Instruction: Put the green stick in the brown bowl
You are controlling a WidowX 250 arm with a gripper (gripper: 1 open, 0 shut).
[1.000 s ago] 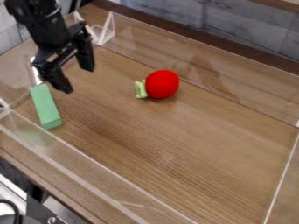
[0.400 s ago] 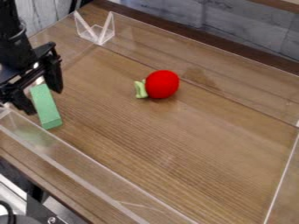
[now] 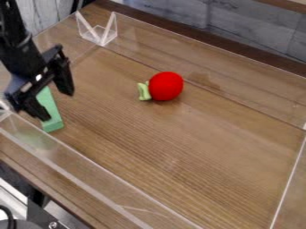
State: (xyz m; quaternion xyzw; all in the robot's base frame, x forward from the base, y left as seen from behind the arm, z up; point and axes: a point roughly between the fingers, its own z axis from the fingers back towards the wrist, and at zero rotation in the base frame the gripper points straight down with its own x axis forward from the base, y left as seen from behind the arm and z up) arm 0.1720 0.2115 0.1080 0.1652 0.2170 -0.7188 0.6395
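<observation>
The green stick (image 3: 52, 117) lies flat on the wooden table near the left wall. My gripper (image 3: 50, 101) is black and has come down over the stick's far end. Its jaws are apart, with one finger (image 3: 63, 79) on the right side of the stick and the other low on its left. The far part of the stick is hidden behind the fingers. I cannot tell if the fingers touch it. No brown bowl is in view.
A red ball-like fruit (image 3: 165, 85) with a small green stem lies near the middle of the table. Clear plastic walls (image 3: 72, 170) ring the wooden surface. A clear plastic bracket (image 3: 98, 31) stands at the back left.
The gripper moved from the back left forward and down to the green stick, and now straddles it. The stick and the red fruit have not moved.
</observation>
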